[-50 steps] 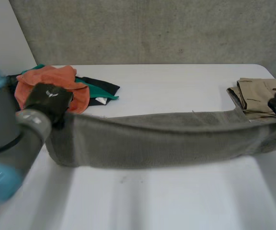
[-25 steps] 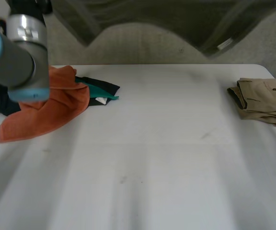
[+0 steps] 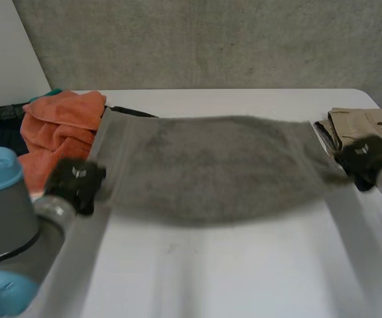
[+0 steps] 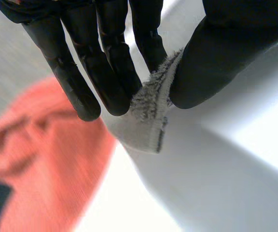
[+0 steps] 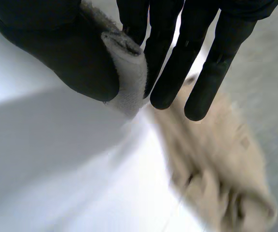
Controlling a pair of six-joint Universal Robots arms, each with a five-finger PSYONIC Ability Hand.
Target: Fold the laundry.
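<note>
A grey-green towel (image 3: 217,165) is stretched wide between my two hands, spread low over the white table (image 3: 244,265). My left hand (image 3: 75,184) pinches the towel's near left corner (image 4: 151,104) between its thumb and fingers. At the other end, my right hand (image 3: 363,156) pinches the near right corner (image 5: 127,72) the same way. The towel's far edge lies towards the back of the table.
An orange cloth (image 3: 58,129) lies at the back left on top of dark and teal garments (image 3: 5,119); the orange cloth (image 4: 37,159) sits just past my left fingertips. Folded beige trousers (image 3: 367,129) lie at the back right, beyond my right fingertips (image 5: 216,179).
Both hands swung the towel up high above the table half a second ago, then brought it down, so it now lies spread wider and flatter than a second ago.
</note>
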